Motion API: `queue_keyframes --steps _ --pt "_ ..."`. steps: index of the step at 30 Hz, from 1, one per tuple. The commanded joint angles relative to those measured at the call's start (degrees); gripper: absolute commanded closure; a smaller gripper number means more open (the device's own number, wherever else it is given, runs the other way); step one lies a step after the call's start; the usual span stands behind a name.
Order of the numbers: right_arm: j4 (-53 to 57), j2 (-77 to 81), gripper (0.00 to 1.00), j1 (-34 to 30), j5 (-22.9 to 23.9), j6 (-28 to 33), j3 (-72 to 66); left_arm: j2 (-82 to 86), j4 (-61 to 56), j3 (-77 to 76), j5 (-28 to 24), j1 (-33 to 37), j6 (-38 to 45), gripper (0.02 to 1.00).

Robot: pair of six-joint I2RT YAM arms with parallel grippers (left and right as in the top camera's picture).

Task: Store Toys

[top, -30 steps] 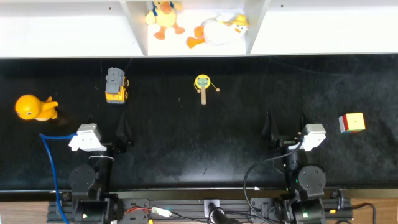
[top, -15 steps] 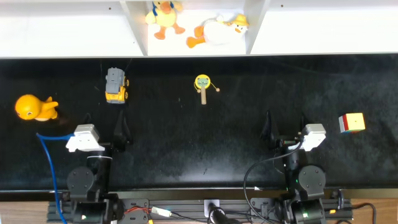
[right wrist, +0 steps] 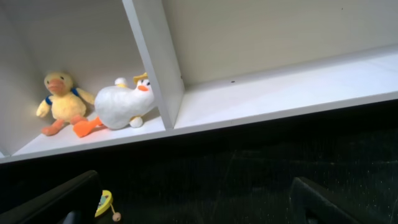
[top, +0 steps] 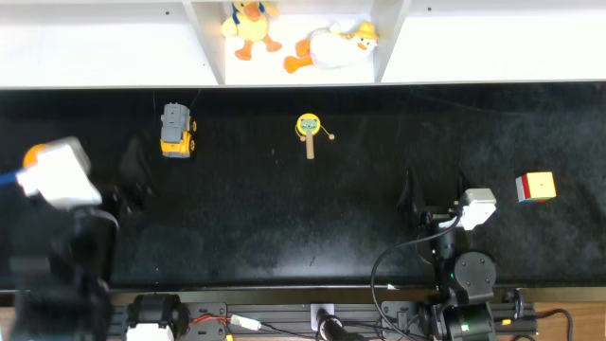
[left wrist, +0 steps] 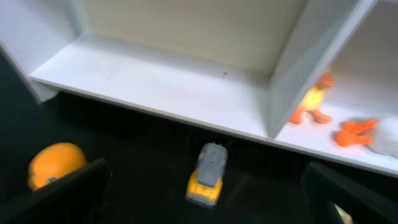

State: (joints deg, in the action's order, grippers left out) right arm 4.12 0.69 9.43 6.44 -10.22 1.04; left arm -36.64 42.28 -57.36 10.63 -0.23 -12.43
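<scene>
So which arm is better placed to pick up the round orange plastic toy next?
Left. The left gripper hangs open close to the round orange plastic toy, while the right gripper sits far across the table, nearer the multicoloured cube.

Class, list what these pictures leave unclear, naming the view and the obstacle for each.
Orange toy: top view, mostly covered by the blurred left arm.
White plush: left wrist view, cut off by the picture's edge.
Rattle: right wrist view, partly hidden by the gripper's left finger.
</scene>
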Motion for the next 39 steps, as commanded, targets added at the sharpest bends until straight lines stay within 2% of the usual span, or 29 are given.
queue_keyframes --steps 1,4,8,13,16,20,23,27,31,39 --pt "-0.28 -0.48 0.005 0.31 0.46 0.39 -0.79 -12.57 4.52 -12.09 5.53 2.82 4.24 0.02" --pt "-0.28 -0.48 0.007 0.31 0.46 0.39 -0.79 -19.56 4.5 -17.25 4.22 7.43 7.28 0.023" --pt "-0.28 -0.48 0.003 0.31 0.46 0.37 -0.79 -25.42 1.81 -19.65 -4.31 16.39 10.82 0.023" --pt "-0.28 -0.48 0.005 0.31 0.48 0.37 -0.79 -28.65 0.96 -19.63 -10.36 28.33 11.67 0.02" --pt "-0.28 -0.48 0.005 0.31 0.46 0.37 -0.79 -29.7 2.78 -19.58 -13.53 33.2 15.72 0.02" --pt "-0.28 -0.48 0.005 0.31 0.48 0.37 -0.79 -31.12 6.4 -19.39 -14.49 38.03 17.97 0.02" --pt "-0.28 -0.46 0.005 0.31 0.46 0.39 -0.79 -31.47 7.37 -17.7 -19.91 40.44 21.7 0.02" --pt "-0.28 -0.48 0.005 0.31 0.48 0.37 -0.79 -31.54 7.19 -13.79 -20.7 43.21 22.86 0.02" --pt "-0.28 -0.48 0.005 0.31 0.48 0.39 -0.79 -31.54 5.79 -9.57 -20.7 45.13 27.8 0.02" --pt "-0.28 -0.48 0.007 0.31 0.46 0.37 -0.79 -31.54 -3.43 -0.59 -22.25 48.74 29.27 0.023"
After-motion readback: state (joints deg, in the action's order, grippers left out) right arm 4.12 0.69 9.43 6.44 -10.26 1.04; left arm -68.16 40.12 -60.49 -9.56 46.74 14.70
